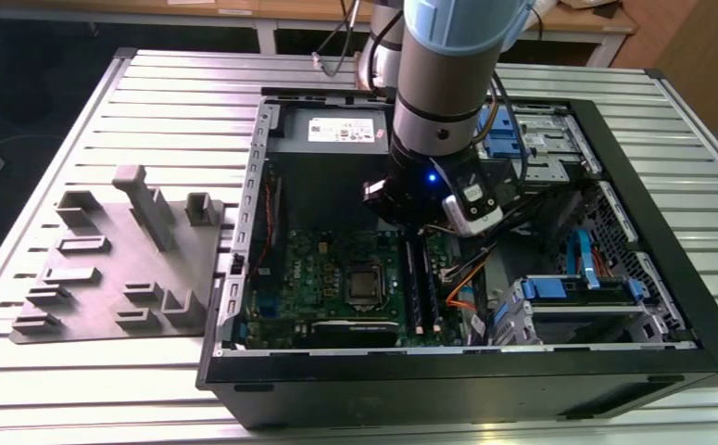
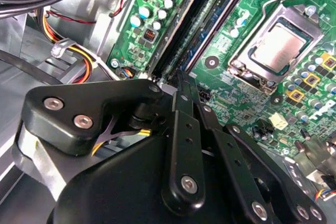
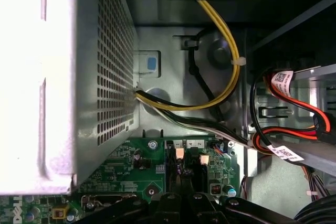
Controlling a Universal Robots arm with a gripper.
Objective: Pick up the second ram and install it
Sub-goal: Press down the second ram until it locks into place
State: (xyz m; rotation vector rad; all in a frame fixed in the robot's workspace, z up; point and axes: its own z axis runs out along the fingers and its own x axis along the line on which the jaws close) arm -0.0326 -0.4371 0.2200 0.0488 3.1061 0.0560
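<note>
My gripper (image 1: 423,230) is low inside the open computer case (image 1: 458,371), over the green motherboard (image 1: 321,278). In the second wrist view its fingertips (image 2: 180,80) stand pressed together at the near end of the long black memory slots (image 2: 178,24). A thin dark blue strip, which looks like the second ram (image 2: 212,31), stands on edge in the slot running away from the tips. I see nothing between the fingers. The first wrist view shows the gripper's black links (image 3: 181,205) above the slot ends (image 3: 178,163).
The processor socket (image 2: 275,45) lies beside the slots. A perforated metal box (image 3: 79,77) and yellow and black cables (image 3: 220,56) crowd one end of the board. Blue drive cages (image 1: 581,283) are on the exterior view's right, and a grey fixture tray (image 1: 111,269) on its left.
</note>
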